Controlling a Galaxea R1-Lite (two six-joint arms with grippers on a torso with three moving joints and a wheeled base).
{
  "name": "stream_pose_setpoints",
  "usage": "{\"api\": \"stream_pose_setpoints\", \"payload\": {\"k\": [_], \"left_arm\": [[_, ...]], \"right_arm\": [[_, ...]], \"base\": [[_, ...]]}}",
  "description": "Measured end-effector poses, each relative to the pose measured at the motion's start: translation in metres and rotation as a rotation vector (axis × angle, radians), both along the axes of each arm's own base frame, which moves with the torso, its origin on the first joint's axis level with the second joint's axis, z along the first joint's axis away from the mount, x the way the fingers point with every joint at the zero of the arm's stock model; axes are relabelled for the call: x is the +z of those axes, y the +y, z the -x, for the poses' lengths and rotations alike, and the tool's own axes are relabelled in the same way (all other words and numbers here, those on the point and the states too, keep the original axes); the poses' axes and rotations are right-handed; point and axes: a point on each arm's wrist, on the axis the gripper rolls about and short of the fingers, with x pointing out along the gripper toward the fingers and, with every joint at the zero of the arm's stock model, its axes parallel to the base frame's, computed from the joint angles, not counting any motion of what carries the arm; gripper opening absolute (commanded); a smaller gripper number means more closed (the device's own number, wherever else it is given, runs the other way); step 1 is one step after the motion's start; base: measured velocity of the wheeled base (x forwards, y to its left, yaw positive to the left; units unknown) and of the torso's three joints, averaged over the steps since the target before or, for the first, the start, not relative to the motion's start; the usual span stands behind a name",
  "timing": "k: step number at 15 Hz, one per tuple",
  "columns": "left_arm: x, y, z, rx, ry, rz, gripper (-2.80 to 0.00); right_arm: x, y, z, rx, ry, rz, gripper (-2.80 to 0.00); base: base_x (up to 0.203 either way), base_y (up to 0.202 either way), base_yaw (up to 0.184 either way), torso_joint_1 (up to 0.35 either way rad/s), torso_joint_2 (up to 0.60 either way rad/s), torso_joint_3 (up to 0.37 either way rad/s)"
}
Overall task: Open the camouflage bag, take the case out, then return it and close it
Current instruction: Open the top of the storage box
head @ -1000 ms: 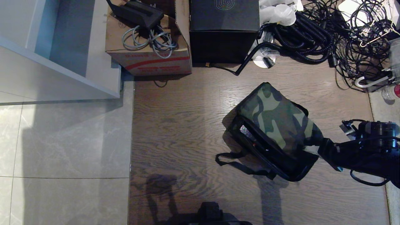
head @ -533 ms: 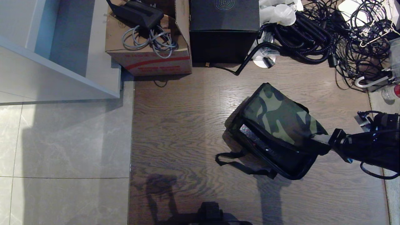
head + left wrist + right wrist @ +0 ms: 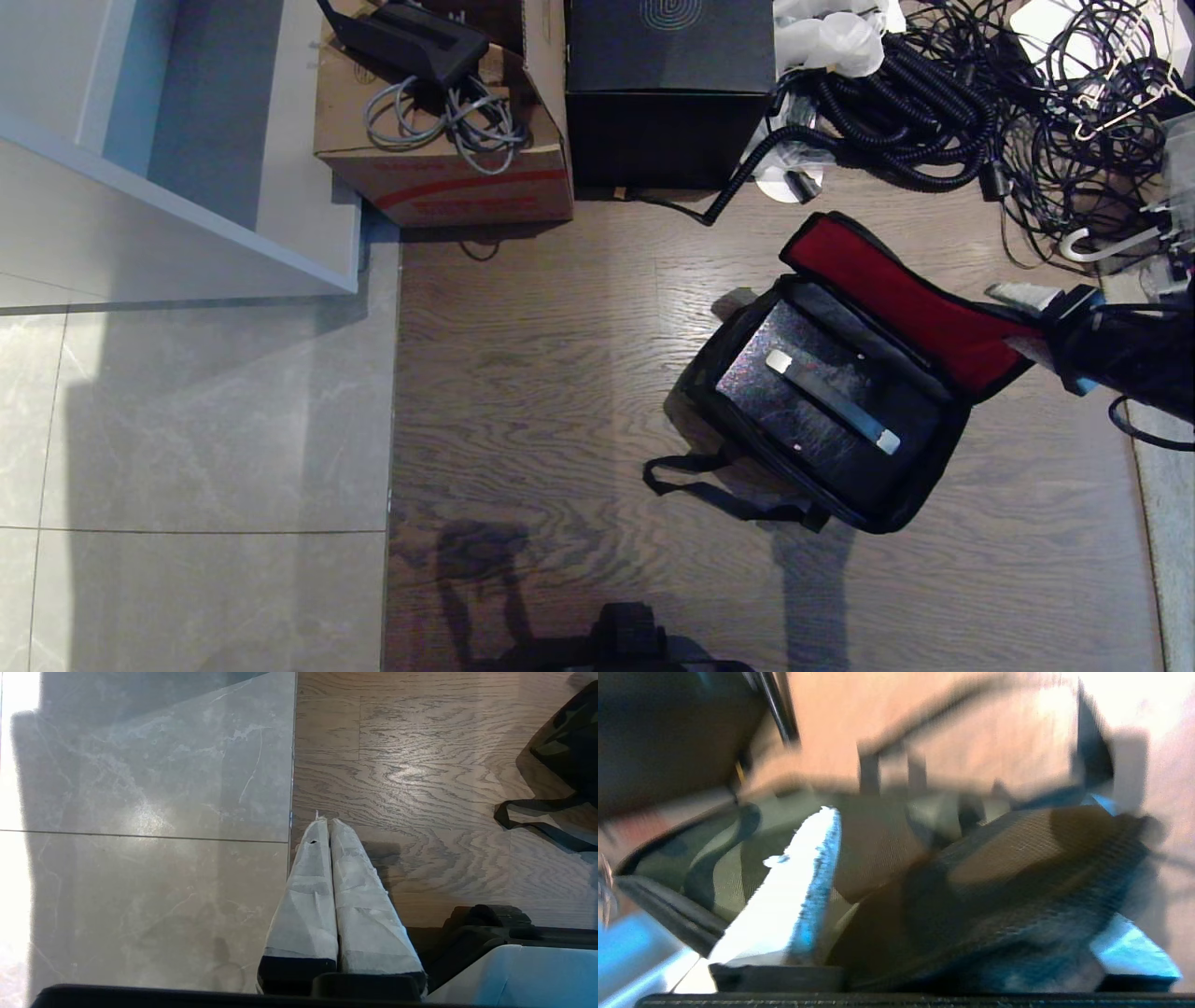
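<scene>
The camouflage bag (image 3: 702, 392) sits on the wood floor at centre right with its lid (image 3: 896, 299) thrown back, red inside facing up. In the bag lies the case (image 3: 803, 425), black and glittery, its strap handle (image 3: 831, 401) with silver ends on top. My right gripper (image 3: 1027, 322) is at the lid's far right corner, open, and the camouflage fabric (image 3: 728, 858) lies loosely between its white finger (image 3: 794, 896) and the other one. My left gripper (image 3: 325, 822) hangs parked above the floor seam, shut and empty. The bag's corner (image 3: 570, 742) shows beside it.
The bag's loose black strap (image 3: 709, 485) trails on the floor toward me. Behind the bag stand a brown cardboard box (image 3: 448, 168), a larger black box with an emblem (image 3: 667, 84) and a heap of black cables (image 3: 934, 103). A white cabinet (image 3: 187, 215) stands at left over grey tiles.
The lid has swung from lying over the bag to fully thrown back, baring the case. My right gripper carried its corner up and to the right, and its fingers have spread apart.
</scene>
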Motion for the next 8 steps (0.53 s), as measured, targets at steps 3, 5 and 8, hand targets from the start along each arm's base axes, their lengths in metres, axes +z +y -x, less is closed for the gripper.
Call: {"api": "stream_pose_setpoints", "payload": {"k": [3, 5, 8], "left_arm": [[0.000, 0.000, 0.000, 0.000, 0.000, 0.000, -2.80], [0.000, 0.000, 0.000, 0.000, 0.001, 0.000, -2.80], [0.000, 0.000, 0.000, 0.000, 0.001, 0.000, -2.80]], "right_arm": [[0.016, -0.014, -0.010, -0.114, -0.115, 0.055, 0.00], [0.019, -0.016, -0.006, -0.122, -0.126, 0.064, 0.00], [0.004, -0.008, 0.014, -0.063, -0.018, 0.056, 0.00]], "base": [[0.000, 0.000, 0.000, 0.000, 0.00, 0.000], [0.000, 0.000, 0.000, 0.000, 0.00, 0.000], [0.000, 0.000, 0.000, 0.000, 0.00, 0.000]]}}
